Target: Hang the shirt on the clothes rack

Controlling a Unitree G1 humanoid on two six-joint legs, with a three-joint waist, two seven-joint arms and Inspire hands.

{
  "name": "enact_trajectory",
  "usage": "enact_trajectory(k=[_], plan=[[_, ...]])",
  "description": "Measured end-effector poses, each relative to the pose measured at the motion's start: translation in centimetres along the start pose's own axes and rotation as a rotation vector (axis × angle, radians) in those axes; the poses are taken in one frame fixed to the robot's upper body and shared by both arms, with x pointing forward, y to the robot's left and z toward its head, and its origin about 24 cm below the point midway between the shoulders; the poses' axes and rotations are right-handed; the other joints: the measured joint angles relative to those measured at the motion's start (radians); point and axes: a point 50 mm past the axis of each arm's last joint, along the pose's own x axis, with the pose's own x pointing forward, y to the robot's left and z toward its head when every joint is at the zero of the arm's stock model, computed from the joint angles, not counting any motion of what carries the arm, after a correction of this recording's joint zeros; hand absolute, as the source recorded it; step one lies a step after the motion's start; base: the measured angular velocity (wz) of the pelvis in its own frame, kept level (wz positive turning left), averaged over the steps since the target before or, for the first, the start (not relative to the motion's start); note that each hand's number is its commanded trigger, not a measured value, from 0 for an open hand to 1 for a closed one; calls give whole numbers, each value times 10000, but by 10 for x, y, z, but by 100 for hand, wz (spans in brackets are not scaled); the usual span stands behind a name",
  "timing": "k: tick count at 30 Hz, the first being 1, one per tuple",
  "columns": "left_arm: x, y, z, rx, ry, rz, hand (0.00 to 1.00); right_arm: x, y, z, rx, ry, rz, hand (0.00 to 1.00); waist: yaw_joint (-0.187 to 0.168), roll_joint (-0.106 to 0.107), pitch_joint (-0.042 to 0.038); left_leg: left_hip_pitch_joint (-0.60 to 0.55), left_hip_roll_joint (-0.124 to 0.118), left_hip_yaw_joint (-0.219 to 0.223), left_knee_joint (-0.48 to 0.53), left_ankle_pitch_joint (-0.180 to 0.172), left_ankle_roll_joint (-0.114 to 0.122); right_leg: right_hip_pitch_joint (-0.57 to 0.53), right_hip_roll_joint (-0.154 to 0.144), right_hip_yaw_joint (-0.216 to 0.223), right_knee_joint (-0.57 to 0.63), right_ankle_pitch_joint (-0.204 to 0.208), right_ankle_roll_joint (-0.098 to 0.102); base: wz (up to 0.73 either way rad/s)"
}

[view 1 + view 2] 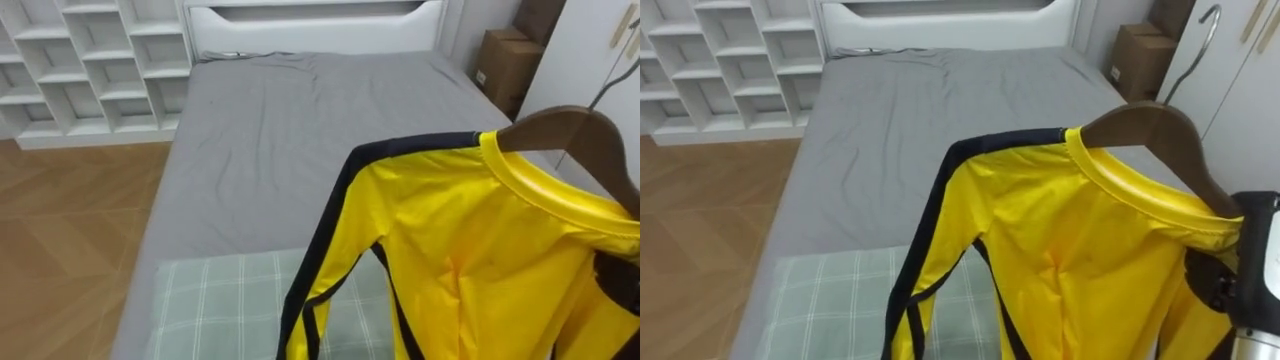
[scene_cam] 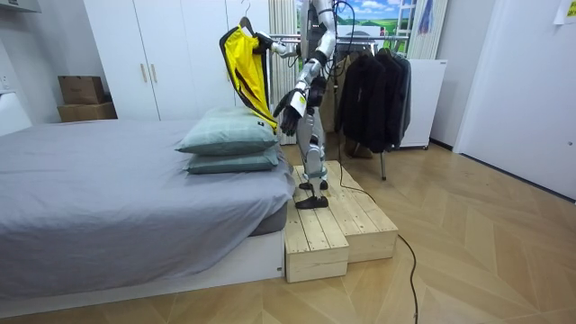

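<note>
— Standing where?
— Beside the grey bed, up on the wooden platform, above the checked pillows.
— And the yellow shirt?
— Draped on the wooden hanger, held in the air over the pillows.
— Held how?
— By the right hand, fingers curled round the hanger's end at the shirt's shoulder. Left hand low by the hem, fully open.

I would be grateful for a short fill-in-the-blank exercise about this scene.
The yellow shirt hangs on a wooden ____. Its stripes are ____. At the near end of the grey bed lie two stacked ____.
Missing words: hanger, black, pillows.
</note>
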Motion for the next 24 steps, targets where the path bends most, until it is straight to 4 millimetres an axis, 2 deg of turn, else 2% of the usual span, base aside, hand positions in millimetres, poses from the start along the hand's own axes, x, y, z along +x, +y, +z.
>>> enact_trajectory(k=[8, 12, 15, 16, 19, 24], plan=[[1, 31, -40, -168, 1809, 785, 0, -10, 0, -2, -147, -66, 823, 100, 170, 54, -15, -123, -11, 21, -35, -28, 21, -123, -19, 1, 21, -12, 20, -1], [-6, 55, -71, 166, 3130, 1240, 0, -12, -4, 0, -357, -165, 1170, 100, 193, 56, -36, -75, -15, 54, -37, -24, 25, -167, -32, 15, 142, -13, 21, 0], [-15, 67, -92, 487, 4135, 1271, 0, -9, -7, 4, -615, -377, 1131, 100, 200, -45, -37, -94, -21, 58, -40, -30, 34, -242, -40, 20, 171, -17, 27, -2], [-18, 70, -98, 563, 4477, 1184, 0, -8, -8, 6, -750, -519, 1178, 100, 204, -105, -61, -159, -21, 93, -28, -31, 34, -354, -47, 31, 175, -21, 34, -5], [-26, 76, -113, 660, 5360, 862, 0, -5, -10, 11, -887, -815, 1345, 100, 230, -179, -46, -195, -24, 129, 13, -45, 53, -364, -61, 14, 164, -21, 35, -3], [-30, 76, -120, 594, 5847, 107, 0, -3, -14, 17, -782, -990, 1241, 100, 234, -217, -20, -386, -53, 193, 240, -113, 109, -371, -124, -42, 135, -80, 128, -2]])
